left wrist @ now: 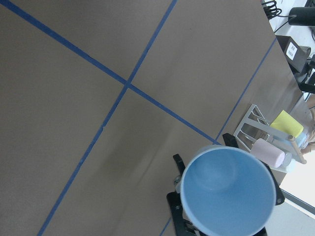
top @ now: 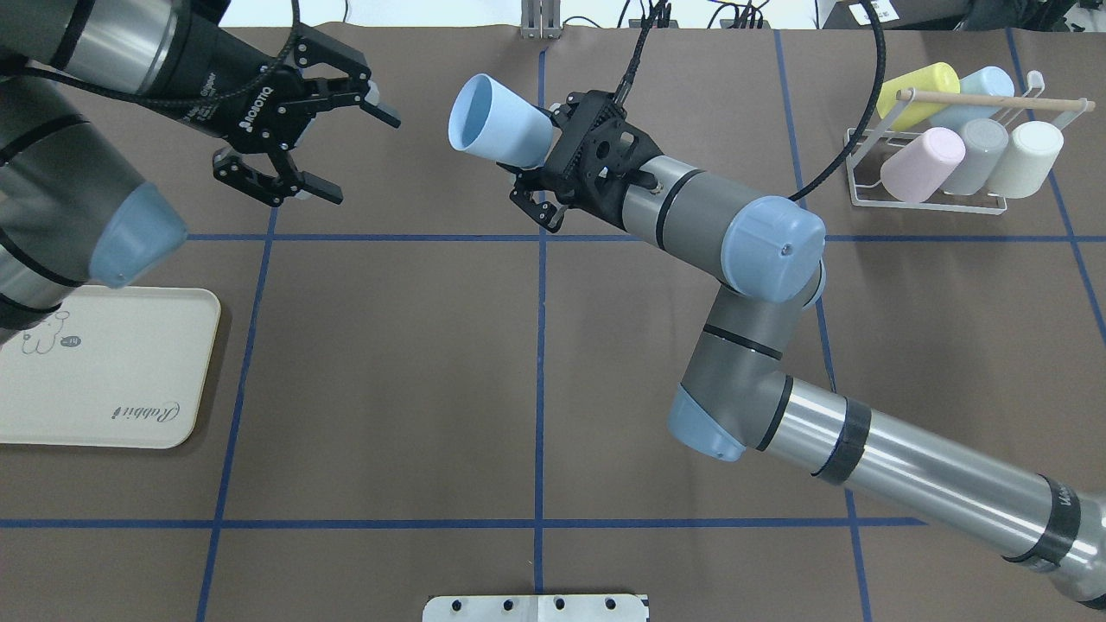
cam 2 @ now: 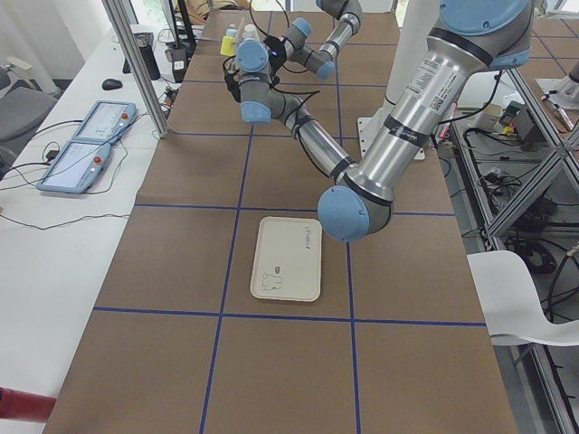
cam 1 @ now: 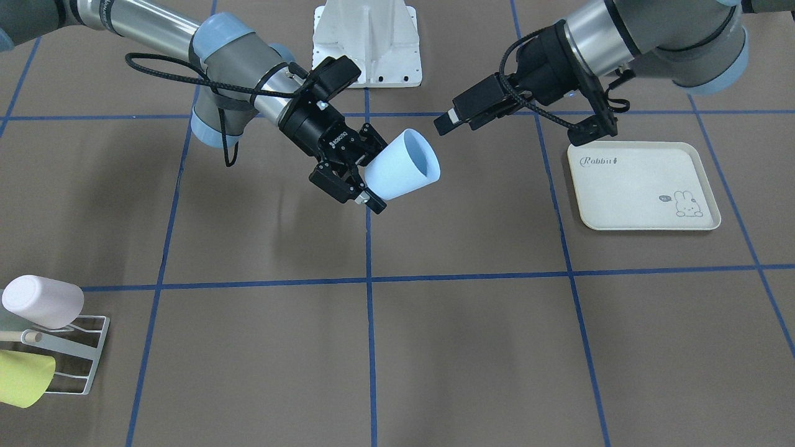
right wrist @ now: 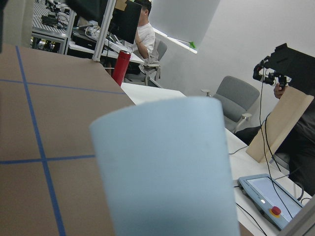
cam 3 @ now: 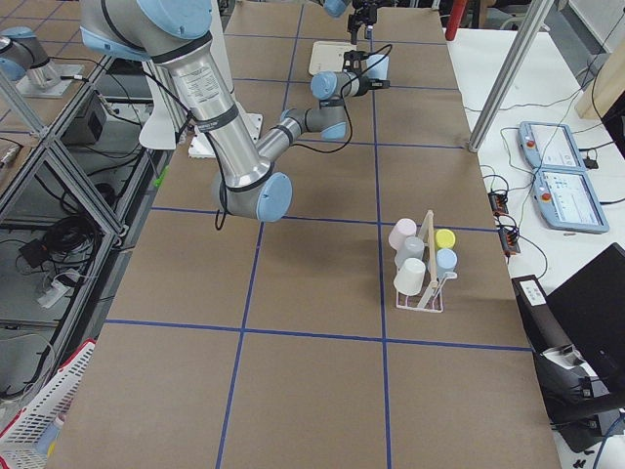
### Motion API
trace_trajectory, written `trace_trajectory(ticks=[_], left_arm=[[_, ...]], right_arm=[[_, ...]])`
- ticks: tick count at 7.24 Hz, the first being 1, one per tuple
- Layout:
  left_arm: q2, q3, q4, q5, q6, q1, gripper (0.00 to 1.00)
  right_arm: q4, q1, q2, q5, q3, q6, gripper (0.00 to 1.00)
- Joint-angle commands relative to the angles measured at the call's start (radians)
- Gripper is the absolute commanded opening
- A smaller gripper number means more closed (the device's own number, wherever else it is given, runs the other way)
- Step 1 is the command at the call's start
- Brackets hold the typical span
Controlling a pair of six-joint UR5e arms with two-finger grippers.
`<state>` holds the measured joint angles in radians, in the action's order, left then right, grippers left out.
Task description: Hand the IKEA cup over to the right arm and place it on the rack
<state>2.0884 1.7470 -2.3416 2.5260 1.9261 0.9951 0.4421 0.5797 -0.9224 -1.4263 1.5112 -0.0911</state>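
A light blue cup (top: pixel 497 121) is held in the air on its side by my right gripper (top: pixel 546 149), which is shut on its base; the mouth faces my left gripper. In the front view the cup (cam 1: pixel 404 164) sits in the right gripper (cam 1: pixel 366 180). My left gripper (top: pixel 354 154) is open and empty, a short gap from the cup's rim. The left wrist view looks into the cup's mouth (left wrist: pixel 226 196). The cup's wall (right wrist: pixel 162 167) covers the lower middle of the right wrist view. The white wire rack (top: pixel 929 207) with a wooden rod (top: pixel 994 99) stands at the far right and holds several cups.
A cream rabbit-printed tray (top: pixel 104 371) lies under my left arm, also in the front view (cam 1: pixel 640 186). The rack (cam 1: pixel 93 357) sits at the front view's lower left corner. A white base mount (cam 1: pixel 366 43) stands at the robot's edge.
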Motion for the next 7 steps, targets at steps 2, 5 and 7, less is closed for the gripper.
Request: trace_trajectory(ticks=[2,5,7], left_arm=[[-0.164,-0.001,0.005,-0.03,-0.341,0.045,1.0],[-0.279,0.005,0.082,-0.166,-0.701,0.039,1.0],[-0.31,0.0,0.119,-0.188,-0.817,0.051,1.0]], right_arm=[[0.478,0.096,0.008,-0.013,0.154,-0.019,0.15],[0.815,0.332,0.005,-0.303,0.244,0.174,0.04],[0.938,0.446,-0.022,-0.304,0.248,0.522,0.04]])
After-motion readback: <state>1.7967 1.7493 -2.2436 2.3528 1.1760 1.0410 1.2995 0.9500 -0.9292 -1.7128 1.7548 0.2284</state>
